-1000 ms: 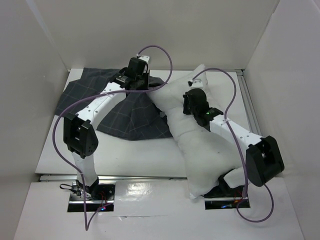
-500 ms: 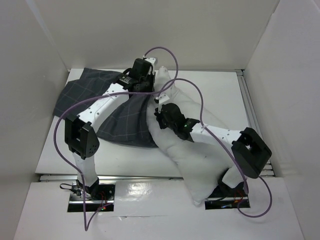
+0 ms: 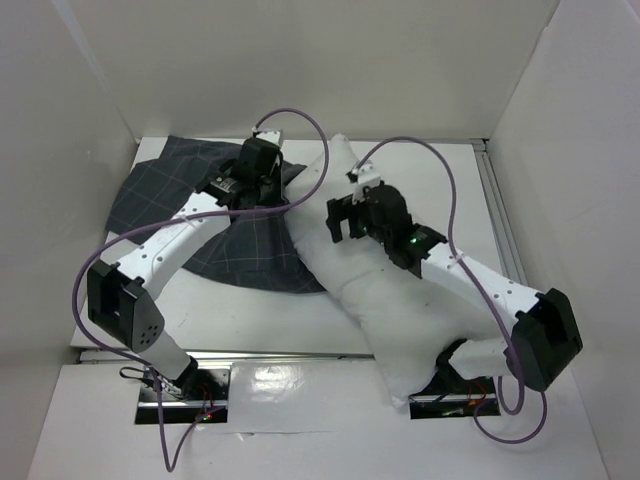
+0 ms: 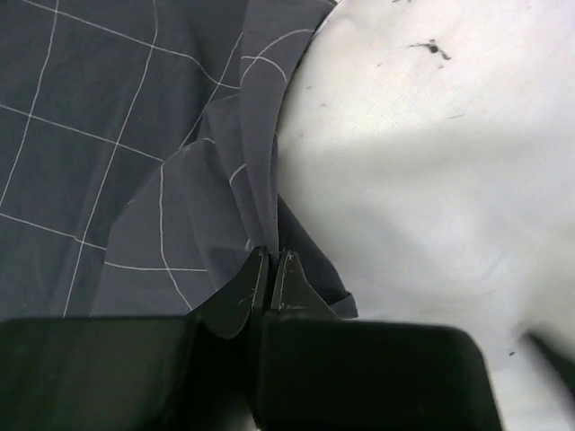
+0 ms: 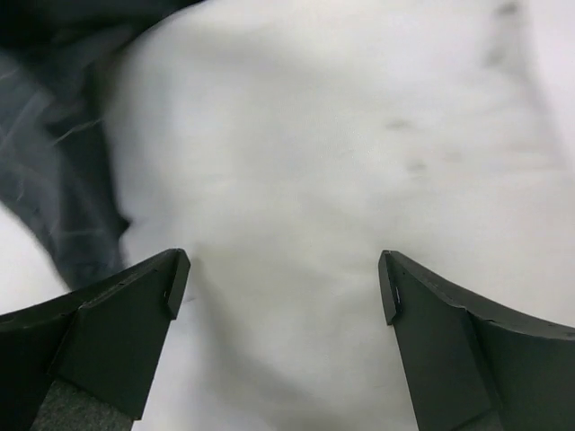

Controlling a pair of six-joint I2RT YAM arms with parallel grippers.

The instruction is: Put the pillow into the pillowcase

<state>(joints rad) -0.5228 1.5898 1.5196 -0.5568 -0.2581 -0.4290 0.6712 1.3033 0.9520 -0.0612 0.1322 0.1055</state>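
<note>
- My left arm (image 3: 185, 232) and right arm (image 3: 475, 283) have white tubular links.
- The joint housings (image 3: 125, 310) are blocky and black.
- I see a thin purple cable (image 3: 165, 440) looping along each arm.
- A small green light (image 3: 411, 238) glows near the right wrist.
- The left gripper (image 4: 272, 268) and right gripper (image 5: 283, 278) have matte black, wedge-shaped fingers (image 5: 126, 319).
- The bases (image 3: 180, 385) have shiny metal plates and red wiring.

pillowcase (image 3: 255, 255) left, pillow (image 3: 400, 300) right, touching
</note>
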